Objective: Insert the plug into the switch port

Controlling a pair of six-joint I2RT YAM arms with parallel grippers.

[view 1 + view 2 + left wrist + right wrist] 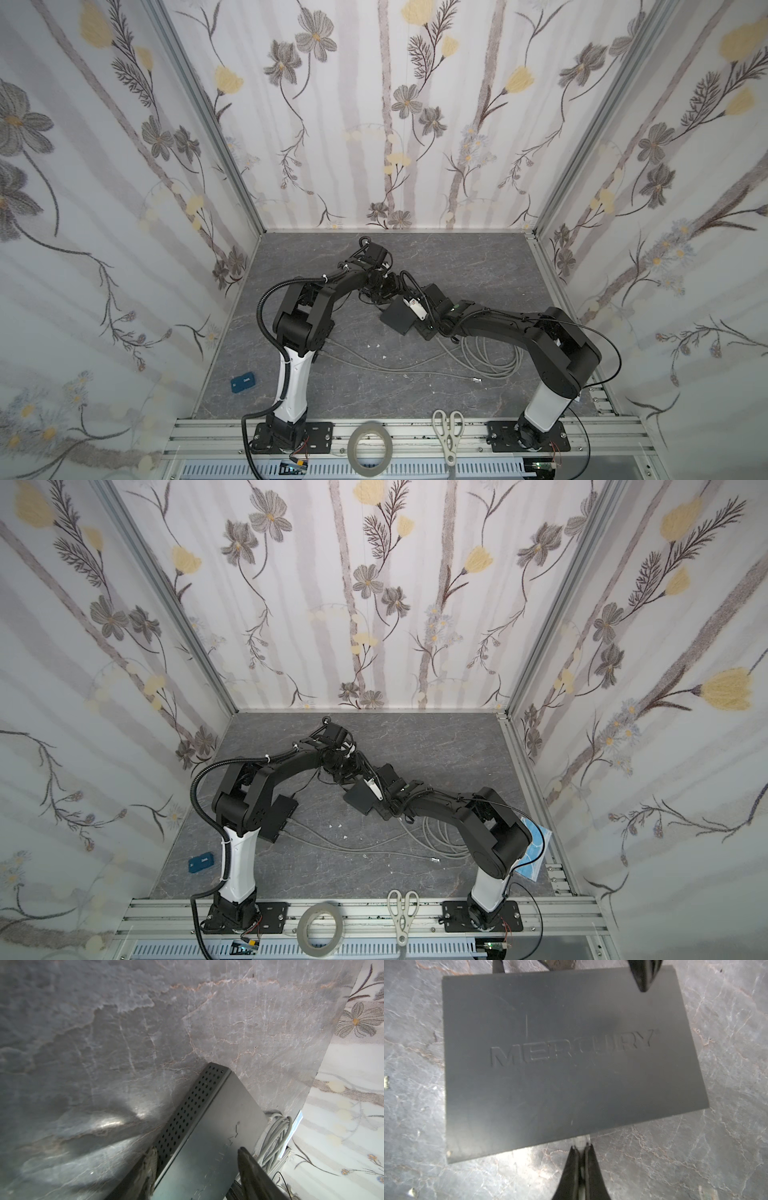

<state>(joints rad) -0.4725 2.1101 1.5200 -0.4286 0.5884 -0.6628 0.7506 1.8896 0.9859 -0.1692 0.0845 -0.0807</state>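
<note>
Grey switch point(571, 1064) lid bears embossed lettering "MERCURY"

We see the switch point(398, 319) near the middle of the table point(457, 262), with the left gripper point(197, 1149) astride it from behind. The right gripper point(580, 1150) is on its right side, pinching the plug point(580, 1140) at that edge. The coiled cable point(494, 357) lies in front and to the right of the switch, a small flat box point(243, 383) sits well apart at front left, and on the front rail point(208, 436) we find a tape roll point(352, 451) left of the scissors point(448, 436).
</note>
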